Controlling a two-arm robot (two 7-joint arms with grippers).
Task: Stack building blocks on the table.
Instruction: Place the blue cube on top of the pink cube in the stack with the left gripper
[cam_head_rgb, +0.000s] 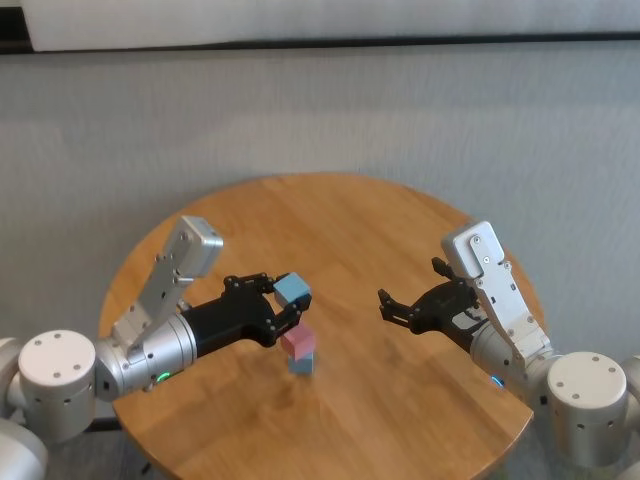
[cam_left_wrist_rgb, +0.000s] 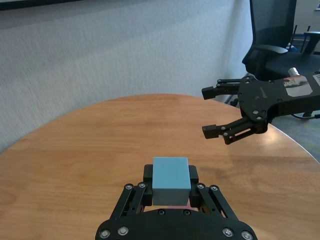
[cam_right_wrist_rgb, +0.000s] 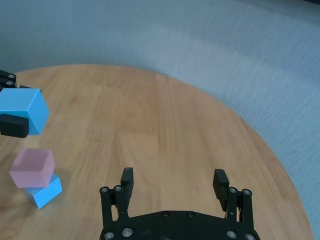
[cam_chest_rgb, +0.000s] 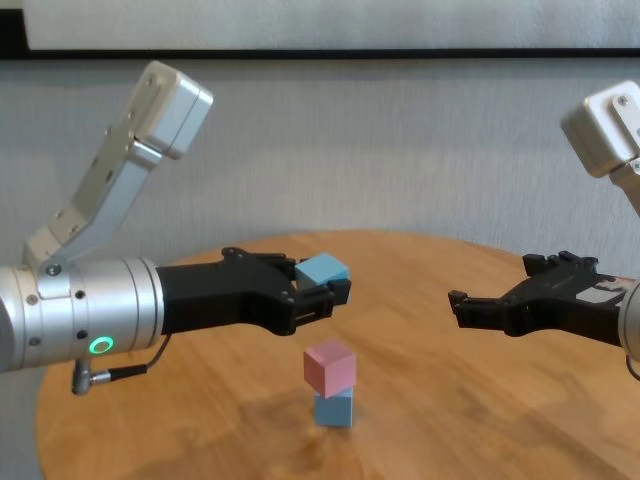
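On the round wooden table (cam_head_rgb: 350, 230) a pink block (cam_head_rgb: 298, 343) sits on a light blue block (cam_head_rgb: 302, 365), slightly askew. They also show in the chest view, pink (cam_chest_rgb: 330, 365) over blue (cam_chest_rgb: 334, 408), and in the right wrist view (cam_right_wrist_rgb: 33, 168). My left gripper (cam_head_rgb: 283, 302) is shut on the second light blue block (cam_head_rgb: 292, 289) and holds it in the air just above and a little behind the pink one. It shows held in the left wrist view (cam_left_wrist_rgb: 170, 180). My right gripper (cam_head_rgb: 393, 308) is open and empty, to the right of the stack above the table.
A black office chair (cam_left_wrist_rgb: 272, 35) stands beyond the table's far right edge. A grey wall (cam_head_rgb: 320, 110) lies behind the table. Bare wood lies between the stack and the right gripper.
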